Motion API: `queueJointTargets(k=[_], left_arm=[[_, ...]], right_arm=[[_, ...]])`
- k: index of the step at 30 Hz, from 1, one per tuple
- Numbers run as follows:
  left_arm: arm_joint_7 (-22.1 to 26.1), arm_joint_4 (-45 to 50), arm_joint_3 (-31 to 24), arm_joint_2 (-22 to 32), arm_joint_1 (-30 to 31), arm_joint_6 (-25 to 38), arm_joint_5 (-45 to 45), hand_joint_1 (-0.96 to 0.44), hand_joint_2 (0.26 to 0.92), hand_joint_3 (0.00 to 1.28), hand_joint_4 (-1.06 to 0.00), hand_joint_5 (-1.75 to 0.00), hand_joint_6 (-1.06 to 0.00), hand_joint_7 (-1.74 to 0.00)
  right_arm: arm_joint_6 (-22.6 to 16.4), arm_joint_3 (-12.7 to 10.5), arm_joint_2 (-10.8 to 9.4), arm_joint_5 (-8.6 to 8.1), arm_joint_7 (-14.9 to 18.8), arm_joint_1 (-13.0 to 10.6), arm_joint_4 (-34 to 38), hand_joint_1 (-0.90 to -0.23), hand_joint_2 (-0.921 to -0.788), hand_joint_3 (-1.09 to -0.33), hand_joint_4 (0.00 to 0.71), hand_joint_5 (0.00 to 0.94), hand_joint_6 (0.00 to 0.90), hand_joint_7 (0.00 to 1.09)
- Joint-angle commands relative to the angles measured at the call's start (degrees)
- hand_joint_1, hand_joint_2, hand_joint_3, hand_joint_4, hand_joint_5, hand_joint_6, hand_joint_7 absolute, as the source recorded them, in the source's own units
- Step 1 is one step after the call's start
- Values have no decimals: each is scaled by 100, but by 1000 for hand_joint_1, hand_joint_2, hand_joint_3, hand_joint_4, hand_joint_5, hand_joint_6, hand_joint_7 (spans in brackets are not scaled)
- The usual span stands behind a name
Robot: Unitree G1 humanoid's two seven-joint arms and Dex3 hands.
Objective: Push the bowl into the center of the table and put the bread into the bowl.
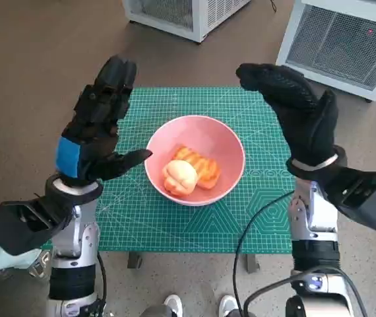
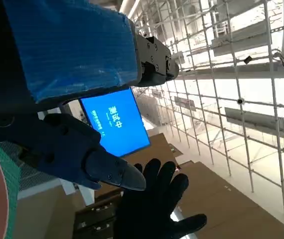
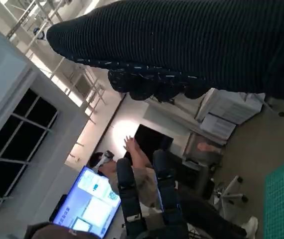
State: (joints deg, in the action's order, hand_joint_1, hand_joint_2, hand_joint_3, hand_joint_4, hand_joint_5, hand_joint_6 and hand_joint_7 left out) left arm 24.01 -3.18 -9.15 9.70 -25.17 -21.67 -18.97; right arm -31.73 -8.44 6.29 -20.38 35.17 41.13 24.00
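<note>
The bowl (image 1: 195, 160) sits about mid-frame in the head view, near the middle of the green mat (image 1: 142, 218) that covers the counter, and the bread (image 1: 191, 172) lies inside it, low in the bowl's near half. It looks like two pieces, a pale round one in front and a striped orange one behind, touching each other. Judged from that, both parts of the task look done: the bowl is central and the bread is in it. What may remain is only to draw the arms back.

The left hand (image 1: 99, 125) is raised at the left of the frame, fingers apart and holding nothing, its thumb pointing toward the bowl's rim but not touching it as far as I can tell. The right hand (image 1: 293, 109) is raised at the upper right, fingers loosely spread, also empty and clear of the bowl.

Only the head view shows the bowl's contents. The left wrist view looks up and outward: the taped hand in the upper left, the gloved right hand in the lower middle with fingers plainly spread, a blue screen (image 2: 114, 122) behind, and a pink sliver of bowl at the left edge. The right wrist view shows a seated person (image 3: 139, 172) in the lower middle, a lit monitor (image 3: 89, 204) at lower left, and a corner of mat at the right edge.
</note>
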Motion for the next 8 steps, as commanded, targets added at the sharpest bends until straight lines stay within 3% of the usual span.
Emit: queueJointTargets(k=[1, 8], left_arm=[[-80, 139, -14, -7, 58, -85, 33, -312, 871, 4, -106, -14, -224, -20], [-142, 165, 14, -17, 75, -110, 86, -334, 876, 4, -121, -15, -228, -23]], right_arm=[[110, 34, 41, 43, -63, -155, -20, -726, -921, -729, 169, 0, -1, 594], [159, 30, 26, 37, -95, -176, 2, -727, -921, -729, 169, 0, -1, 593]])
